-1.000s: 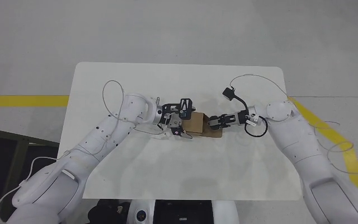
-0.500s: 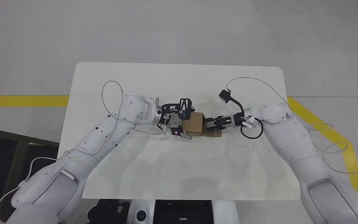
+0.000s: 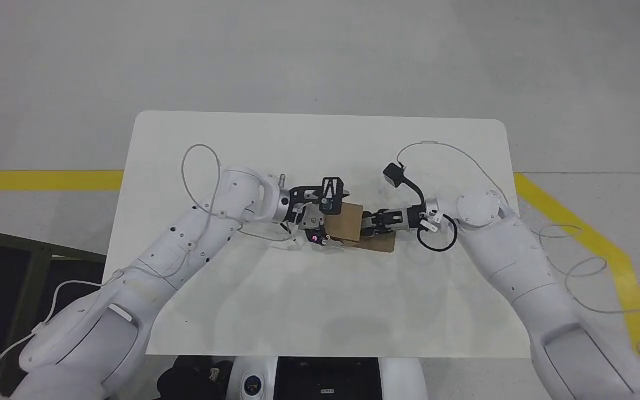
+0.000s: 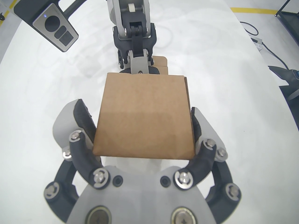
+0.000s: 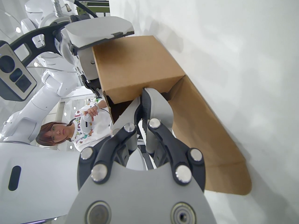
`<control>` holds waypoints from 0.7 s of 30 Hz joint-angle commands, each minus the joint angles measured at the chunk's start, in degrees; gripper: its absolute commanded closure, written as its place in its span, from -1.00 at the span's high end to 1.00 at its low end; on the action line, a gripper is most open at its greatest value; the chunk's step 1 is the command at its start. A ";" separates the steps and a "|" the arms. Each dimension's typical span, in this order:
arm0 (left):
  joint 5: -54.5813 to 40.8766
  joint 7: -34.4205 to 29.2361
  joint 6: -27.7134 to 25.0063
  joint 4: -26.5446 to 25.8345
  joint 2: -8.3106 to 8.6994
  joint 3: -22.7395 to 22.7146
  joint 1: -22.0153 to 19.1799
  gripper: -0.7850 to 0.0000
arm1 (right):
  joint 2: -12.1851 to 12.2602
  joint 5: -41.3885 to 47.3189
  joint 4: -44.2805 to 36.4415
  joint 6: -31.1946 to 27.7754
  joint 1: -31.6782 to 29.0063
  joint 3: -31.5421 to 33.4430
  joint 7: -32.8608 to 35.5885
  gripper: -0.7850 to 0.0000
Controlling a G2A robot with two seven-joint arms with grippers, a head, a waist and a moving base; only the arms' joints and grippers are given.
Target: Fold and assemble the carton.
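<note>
Carton, matte brown cardboard, boxy, one round-cornered flap splayed flat, sits midway on the smooth white bench. Left hand clamps its side walls; right hand, clenched, pokes into the open end.

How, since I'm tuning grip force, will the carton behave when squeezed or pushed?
Probably light: hollow, thin-walled carton. Side grip by the left pincer could buckle those walls if tightened. The open flap would likely hinge, not resist, when pushed.
</note>
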 commanded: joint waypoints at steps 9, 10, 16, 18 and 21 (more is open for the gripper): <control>-0.38 -0.62 0.00 -0.12 0.12 -0.02 0.19 1.00 | -0.48 0.36 -0.23 0.23 -0.27 -0.28 -0.19 -1.00; -0.41 -0.63 0.00 -0.11 0.13 -0.02 0.19 1.00 | -0.51 0.36 -0.17 0.20 -0.26 -0.26 -0.13 -1.00; -0.67 -0.78 0.00 -0.10 0.20 -0.07 0.24 1.00 | -0.68 -0.11 -0.43 0.27 -0.20 -0.35 0.02 -1.00; -0.69 -0.82 0.00 -0.14 0.21 -0.11 0.29 1.00 | -0.73 -0.25 -0.57 0.25 -0.21 -0.37 0.00 -1.00; -0.74 -0.75 0.00 -0.18 0.24 -0.24 0.37 1.00 | -0.81 -0.23 -0.64 0.26 -0.28 -0.31 -0.03 -1.00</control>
